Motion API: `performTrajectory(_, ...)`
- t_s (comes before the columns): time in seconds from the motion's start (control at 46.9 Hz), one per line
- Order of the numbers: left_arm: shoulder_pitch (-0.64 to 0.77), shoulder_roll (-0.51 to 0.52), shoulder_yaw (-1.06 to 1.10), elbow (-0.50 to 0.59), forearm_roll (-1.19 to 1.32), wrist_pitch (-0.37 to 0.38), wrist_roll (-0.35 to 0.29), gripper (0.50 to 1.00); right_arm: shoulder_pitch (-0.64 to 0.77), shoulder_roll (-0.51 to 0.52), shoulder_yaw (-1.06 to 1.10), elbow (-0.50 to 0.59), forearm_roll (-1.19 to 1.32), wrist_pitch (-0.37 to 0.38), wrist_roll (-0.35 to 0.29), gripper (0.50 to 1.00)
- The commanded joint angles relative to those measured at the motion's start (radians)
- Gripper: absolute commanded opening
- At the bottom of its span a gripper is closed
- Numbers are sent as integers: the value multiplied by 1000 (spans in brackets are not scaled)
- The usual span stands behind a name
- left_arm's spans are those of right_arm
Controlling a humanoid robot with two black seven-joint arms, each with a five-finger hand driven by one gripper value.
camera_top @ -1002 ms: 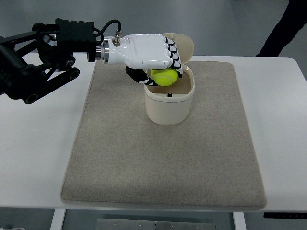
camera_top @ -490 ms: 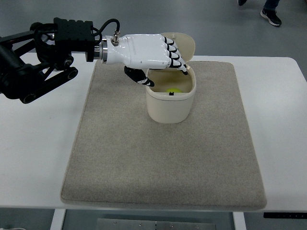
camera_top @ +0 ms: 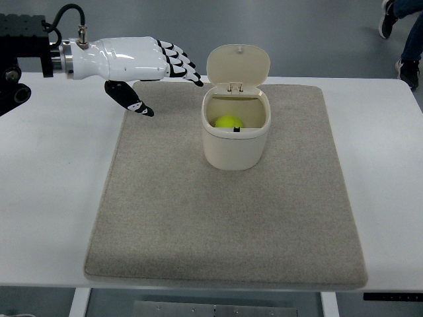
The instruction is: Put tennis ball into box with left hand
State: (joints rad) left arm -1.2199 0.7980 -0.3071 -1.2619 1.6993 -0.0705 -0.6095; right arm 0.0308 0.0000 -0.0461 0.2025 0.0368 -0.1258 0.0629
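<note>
A yellow-green tennis ball [camera_top: 228,122] lies inside the cream box [camera_top: 235,148], whose hinged lid [camera_top: 238,64] stands open at the back. The box sits on a beige mat [camera_top: 225,218]. My white left hand [camera_top: 168,82] hovers to the left of the box, above the mat's far left corner, clear of the box. Its fingers are spread and hold nothing. The right arm is out of view.
The mat covers the middle of a white table [camera_top: 53,198]. A person's shoes [camera_top: 403,33] show on the floor at the top right, beyond the table.
The ball dropped out of my left hand into the box. The hand then opened and drew back to the left, away from the box.
</note>
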Motion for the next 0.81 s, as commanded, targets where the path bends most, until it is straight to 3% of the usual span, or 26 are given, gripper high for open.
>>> performTrajectory(0.0,19,10,0,42,-120,0,0,988,0,0,0,0,0,0,0,901)
performTrajectory(0.661,203,-6,-3,246,-1003,1,4,990,0,0,0,0,0,0,0,901)
performTrajectory(0.789,218,-36,-4,280,-1093,-38,8,992,0,0,0,0,0,0,0,901)
